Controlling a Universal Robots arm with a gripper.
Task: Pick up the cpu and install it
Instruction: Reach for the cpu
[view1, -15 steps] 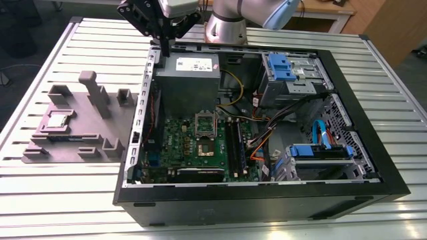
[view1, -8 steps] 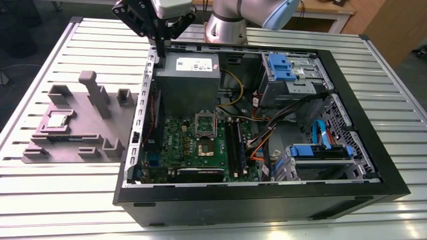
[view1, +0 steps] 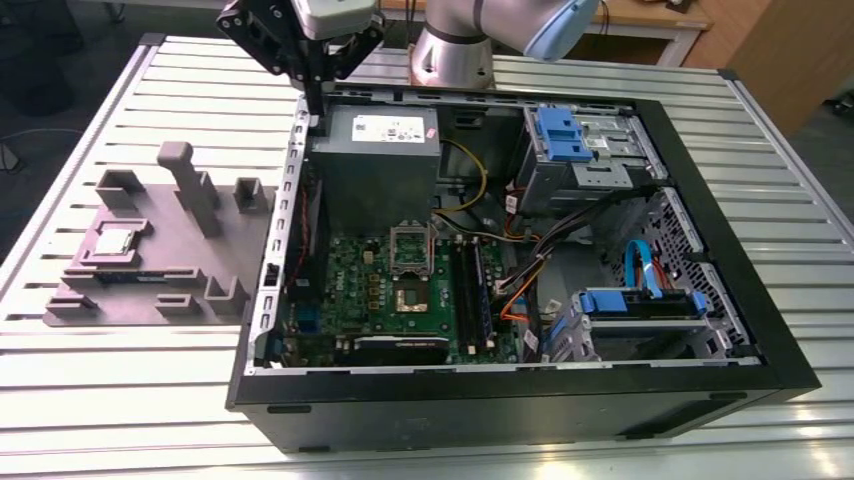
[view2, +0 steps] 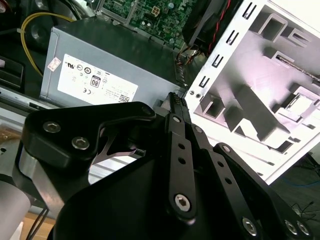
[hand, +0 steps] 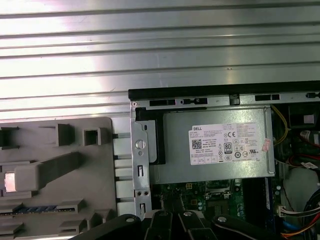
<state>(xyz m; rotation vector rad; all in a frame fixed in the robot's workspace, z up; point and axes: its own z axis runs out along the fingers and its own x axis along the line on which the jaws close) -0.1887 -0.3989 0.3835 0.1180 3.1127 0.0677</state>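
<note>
The cpu (view1: 118, 240) is a small silver square lying in a pocket of the grey parts holder (view1: 174, 290) to the exterior view's left of the open computer case. It shows as a bright pale square in the first wrist view (hand: 9, 181) and in the second wrist view (view2: 300, 104). My gripper (view1: 320, 90) hangs above the case's back left corner, by the grey power-supply box (view1: 376, 150), far from the cpu. Its black fingers (view2: 175, 102) lie together, holding nothing. The motherboard's socket (view1: 411, 290) stands open in the case.
The black case (view1: 747, 340) fills the middle of the slatted metal table (view1: 107, 400). Inside are blue drive brackets (view1: 567, 135), cables (view1: 534, 270) and memory slots (view1: 467, 290). Grey posts (view1: 187, 185) rise from the parts holder.
</note>
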